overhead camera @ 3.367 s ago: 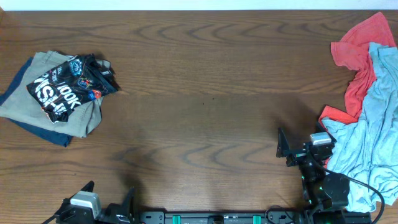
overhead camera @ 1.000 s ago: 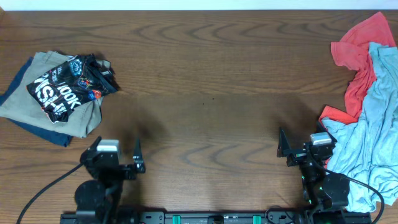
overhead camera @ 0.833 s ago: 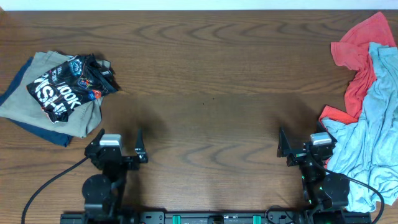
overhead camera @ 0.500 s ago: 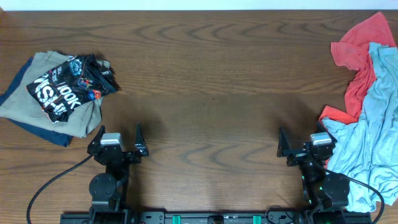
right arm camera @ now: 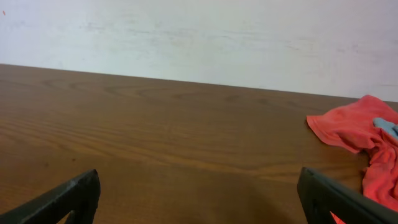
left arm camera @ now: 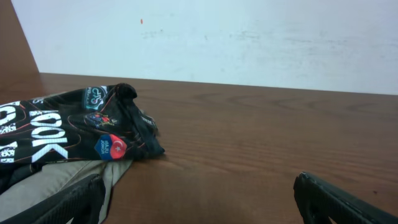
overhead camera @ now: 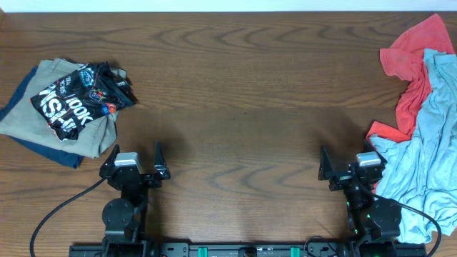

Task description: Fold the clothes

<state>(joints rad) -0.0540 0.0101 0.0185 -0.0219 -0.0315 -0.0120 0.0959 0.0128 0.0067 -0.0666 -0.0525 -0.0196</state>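
Since a few seconds ago the left gripper (overhead camera: 133, 161) has come up from the table's near edge and now sits at 7 o'clock on the table (overhead camera: 243, 86), its jaws spread wide and holding nothing. The right gripper (overhead camera: 351, 165), at 5 o'clock, has not moved and is likewise wide open and empty.

The black jersey (overhead camera: 75, 100) lies crumpled at 9 to 10 o'clock, just where it was, on top of tan trousers (overhead camera: 28, 118). A dark blue cloth (overhead camera: 53, 153) shows beneath them near the left edge.

The whole middle of the table is bare wood, with open room between the left gripper and the jersey at its 11 o'clock. A red garment (overhead camera: 414, 57) and a light-blue garment (overhead camera: 428, 143) are heaped along the 3 o'clock edge, just beside the right gripper.
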